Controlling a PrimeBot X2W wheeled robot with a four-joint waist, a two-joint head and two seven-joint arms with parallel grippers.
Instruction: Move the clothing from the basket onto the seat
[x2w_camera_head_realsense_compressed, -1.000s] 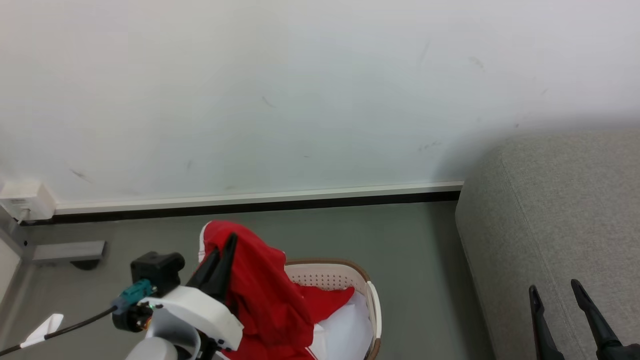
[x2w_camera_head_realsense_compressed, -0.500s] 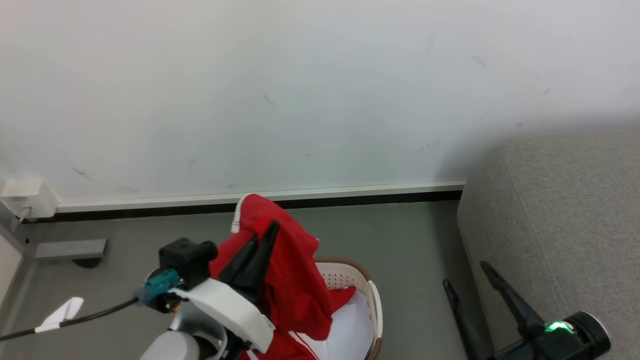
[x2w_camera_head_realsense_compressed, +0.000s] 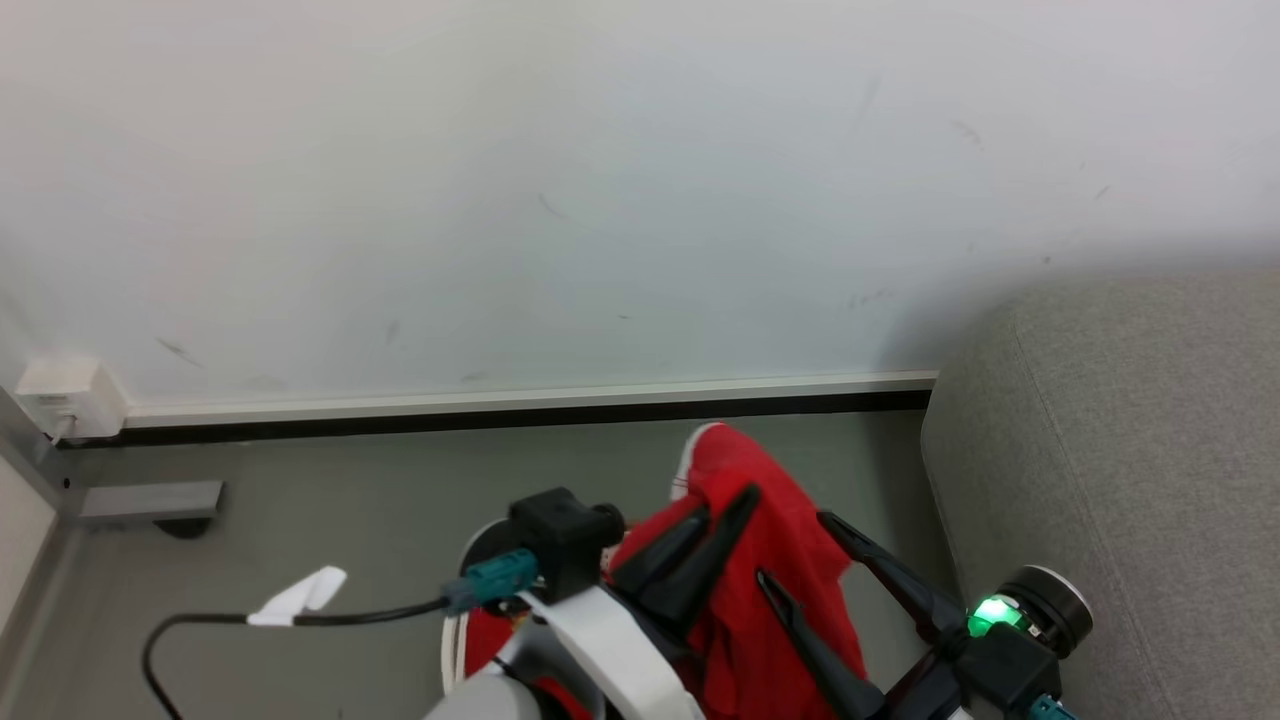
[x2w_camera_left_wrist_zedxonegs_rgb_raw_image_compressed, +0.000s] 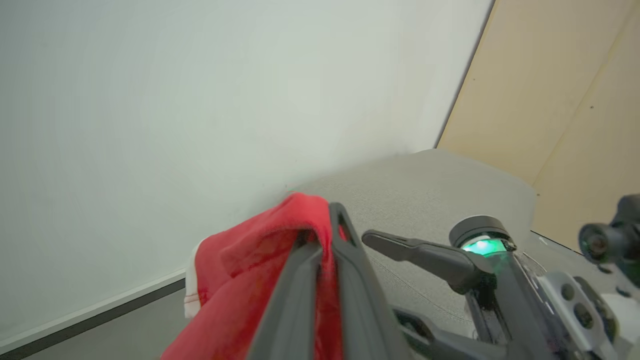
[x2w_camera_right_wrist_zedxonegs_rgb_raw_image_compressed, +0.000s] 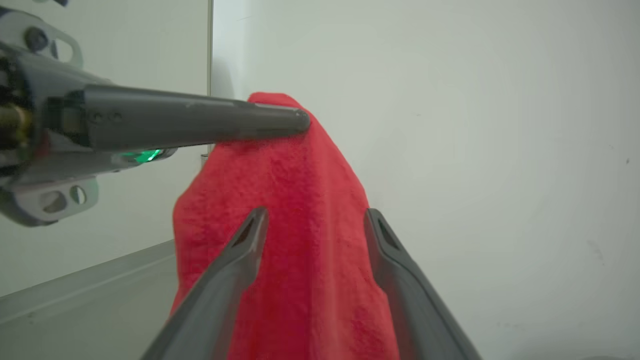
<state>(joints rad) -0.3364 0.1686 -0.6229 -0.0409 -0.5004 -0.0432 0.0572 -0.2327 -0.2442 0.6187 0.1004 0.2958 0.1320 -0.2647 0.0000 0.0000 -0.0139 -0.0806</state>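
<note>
- My left gripper (x2w_camera_head_realsense_compressed: 725, 502) is pinched on the clothing (x2w_camera_head_realsense_compressed: 790, 525), which hangs down lengthwise from it;
- my right gripper (x2w_camera_head_realsense_compressed: 793, 547) stands spread astride the drape;
- the seat (x2w_camera_head_realsense_compressed: 1120, 450) lies just right of both.

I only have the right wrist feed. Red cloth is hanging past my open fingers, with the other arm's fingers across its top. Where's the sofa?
Observer: In the head view, the large light grey fabric sofa stands at the robot's right. The bright red soft fabric garment hangs to the left of the sofa's rounded end, not over it.
Operator: Is the left arm really gripping it?
Observer: Yes. In the left wrist view, the left tool is shut on it, with red fabric pinched in its closed jaws.
Operator: Is it the right garment? I see plain red.
Observer: The head view shows white trim at its top edge, on the wall side.
</note>
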